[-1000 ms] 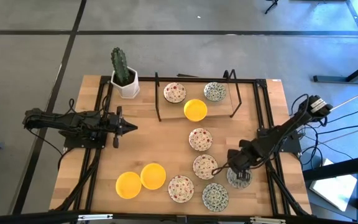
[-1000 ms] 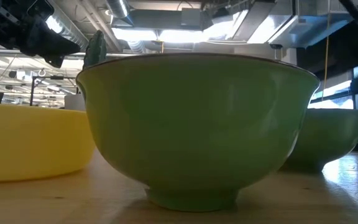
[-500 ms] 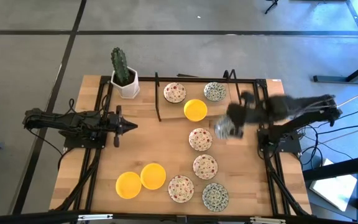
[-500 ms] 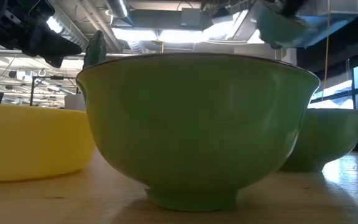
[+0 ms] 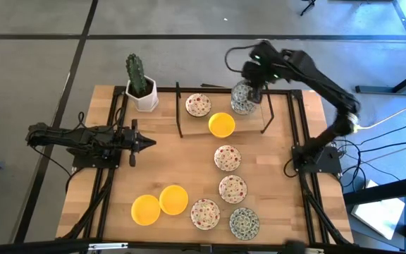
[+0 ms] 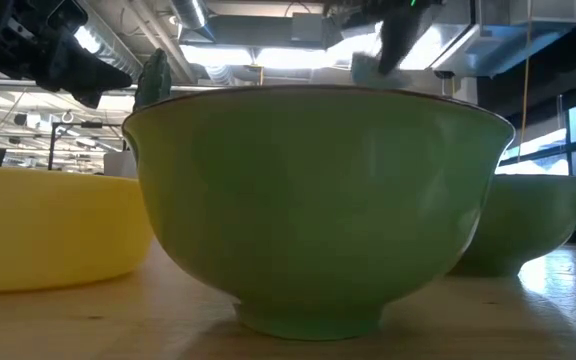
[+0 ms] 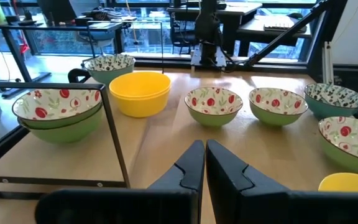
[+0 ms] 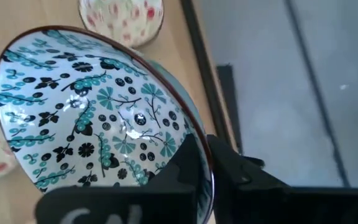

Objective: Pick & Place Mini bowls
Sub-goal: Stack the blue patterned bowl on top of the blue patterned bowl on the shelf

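Note:
My right gripper (image 5: 249,87) reaches out over the far right of the table and is shut on a mini bowl (image 8: 98,106) with a teal-and-black pattern inside. It hangs over the black rack (image 5: 179,116), above another green-patterned bowl (image 5: 243,106). A red-floral bowl (image 5: 198,105) also stands on the rack, with a yellow bowl (image 5: 221,125) just in front of it. Further mini bowls stand on the table: red-floral (image 5: 227,158), (image 5: 232,188), (image 5: 205,214), green-patterned (image 5: 244,223), yellow (image 5: 146,209), (image 5: 173,200). My left gripper (image 5: 149,144) waits shut at the table's left. My right gripper holds the patterned bowl by its rim (image 8: 199,144), one finger (image 8: 185,163) inside the bowl and one finger (image 8: 232,167) outside. The bowl is lifted clear and tilted, its inside turned toward the wrist camera.
A cactus in a white pot (image 5: 140,88) stands at the far left corner. Black rails (image 5: 298,134) run along both table sides. In the low view a large green bowl (image 6: 318,200) fills the front, with the carried bowl (image 6: 368,68) showing above it.
My right gripper has lifted the green-patterned bowl from the near right of the table and swung it quickly up and toward the far edge, ending over the rack's right end. The other bowls have stayed in place.

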Action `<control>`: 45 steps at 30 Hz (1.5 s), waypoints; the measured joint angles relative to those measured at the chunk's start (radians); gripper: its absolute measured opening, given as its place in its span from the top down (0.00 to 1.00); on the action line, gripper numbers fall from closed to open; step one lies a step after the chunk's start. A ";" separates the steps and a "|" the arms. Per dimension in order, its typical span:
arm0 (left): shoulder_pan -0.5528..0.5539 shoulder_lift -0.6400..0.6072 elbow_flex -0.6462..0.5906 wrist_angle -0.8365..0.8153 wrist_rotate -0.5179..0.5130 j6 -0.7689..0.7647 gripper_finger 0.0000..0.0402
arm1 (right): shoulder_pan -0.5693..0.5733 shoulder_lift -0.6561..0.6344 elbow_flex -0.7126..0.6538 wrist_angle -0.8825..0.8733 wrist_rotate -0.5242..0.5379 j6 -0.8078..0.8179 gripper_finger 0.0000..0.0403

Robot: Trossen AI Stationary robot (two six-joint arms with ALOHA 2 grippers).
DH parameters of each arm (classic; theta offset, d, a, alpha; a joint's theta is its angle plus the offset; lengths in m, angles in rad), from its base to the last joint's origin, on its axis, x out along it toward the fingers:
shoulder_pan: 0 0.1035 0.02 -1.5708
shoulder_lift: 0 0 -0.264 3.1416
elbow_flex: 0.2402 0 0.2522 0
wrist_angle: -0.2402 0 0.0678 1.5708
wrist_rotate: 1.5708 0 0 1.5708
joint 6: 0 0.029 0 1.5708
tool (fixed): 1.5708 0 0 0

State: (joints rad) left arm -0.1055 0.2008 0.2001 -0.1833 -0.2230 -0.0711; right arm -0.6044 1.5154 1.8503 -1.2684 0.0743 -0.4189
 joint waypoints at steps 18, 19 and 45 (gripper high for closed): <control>0.000 0.000 0.000 0.000 0.005 0.050 0.97 | -0.235 0.333 0.005 0.001 -0.172 -0.261 0.97; 0.000 0.000 0.000 0.000 0.005 0.050 0.97 | -0.241 0.343 0.005 0.000 -0.172 -0.262 0.97; 0.000 0.000 0.000 0.000 0.004 0.093 0.97 | -0.250 0.478 0.005 -0.061 -0.120 -0.267 0.94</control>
State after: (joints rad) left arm -0.1055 0.2008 0.2003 -0.1833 -0.2188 0.0223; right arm -0.8547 1.9935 1.8553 -1.3296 -0.0456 -0.6857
